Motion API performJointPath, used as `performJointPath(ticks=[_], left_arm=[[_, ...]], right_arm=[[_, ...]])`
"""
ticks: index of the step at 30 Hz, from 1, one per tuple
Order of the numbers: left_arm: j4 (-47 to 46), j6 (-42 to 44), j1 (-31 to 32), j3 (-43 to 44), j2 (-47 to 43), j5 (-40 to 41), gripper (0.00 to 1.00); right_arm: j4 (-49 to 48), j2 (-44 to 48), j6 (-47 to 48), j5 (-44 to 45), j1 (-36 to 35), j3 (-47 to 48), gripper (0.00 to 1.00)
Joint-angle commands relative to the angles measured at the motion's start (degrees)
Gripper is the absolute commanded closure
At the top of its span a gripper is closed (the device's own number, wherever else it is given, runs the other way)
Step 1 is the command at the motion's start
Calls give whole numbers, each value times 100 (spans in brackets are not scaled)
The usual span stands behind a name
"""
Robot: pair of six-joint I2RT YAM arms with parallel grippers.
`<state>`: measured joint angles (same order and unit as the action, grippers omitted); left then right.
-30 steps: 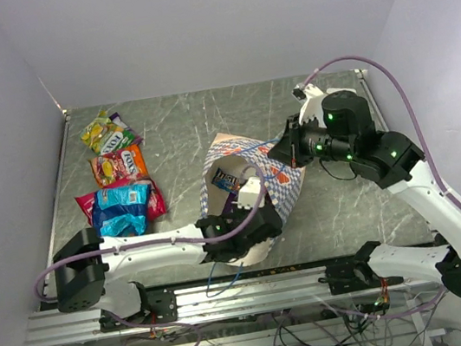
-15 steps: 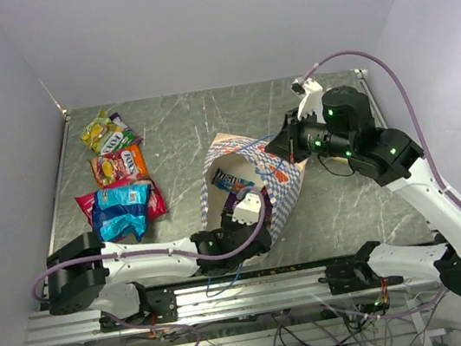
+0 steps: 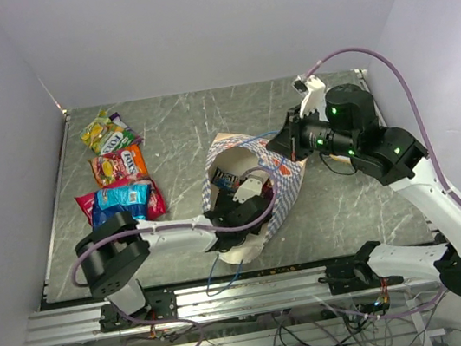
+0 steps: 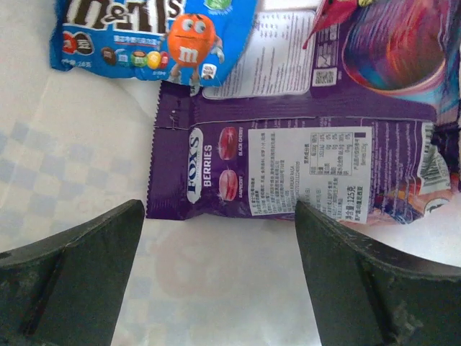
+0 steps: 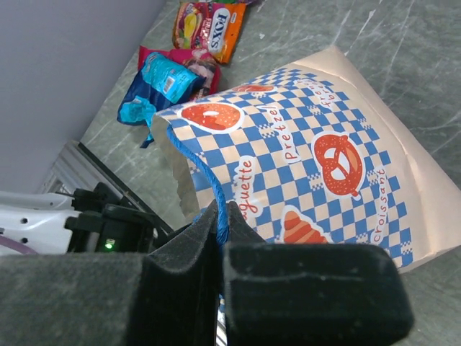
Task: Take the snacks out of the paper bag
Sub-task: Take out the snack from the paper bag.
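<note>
The checkered paper bag (image 3: pixel 282 175) lies mid-table with its mouth toward the left arm. My left gripper (image 3: pixel 248 195) reaches into that mouth. In the left wrist view the left gripper (image 4: pixel 220 210) is open over the cream bag floor. A purple FOX'S packet (image 4: pixel 288 169) lies just beyond its fingertips (image 4: pixel 108 238), untouched. A blue M&M's packet (image 4: pixel 144 32) and another purple packet (image 4: pixel 403 43) lie deeper in. My right gripper (image 3: pixel 293 141) is shut on the bag's blue string handle (image 5: pixel 209 180), holding the bag (image 5: pixel 324 158) up.
Several snacks lie on the table's left side: a yellow-green packet (image 3: pixel 104 131), an orange one (image 3: pixel 120 166), a blue one (image 3: pixel 122 206) and a red-pink one (image 3: pixel 156 204). The orange packet (image 5: pixel 209 25) and blue packet (image 5: pixel 162 83) also show in the right wrist view.
My left gripper has opened wide and pushed further into the bag's mouth. The right gripper has risen slightly with the handle, keeping its grip.
</note>
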<state>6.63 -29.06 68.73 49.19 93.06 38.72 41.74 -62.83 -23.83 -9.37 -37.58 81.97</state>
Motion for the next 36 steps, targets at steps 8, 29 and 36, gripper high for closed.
performJointPath(ticks=[8, 29, 36], left_arm=[[145, -369, -387, 660, 975, -761, 1], [566, -16, -1019, 956, 974, -2085, 70], [1144, -95, -1017, 1078, 133, -2137, 81]], right_arm=[[-6, 43, 108, 166, 1, 196, 100], [-152, 80, 138, 337, 2, 95, 100], [-261, 22, 207, 441, 0, 63, 100]])
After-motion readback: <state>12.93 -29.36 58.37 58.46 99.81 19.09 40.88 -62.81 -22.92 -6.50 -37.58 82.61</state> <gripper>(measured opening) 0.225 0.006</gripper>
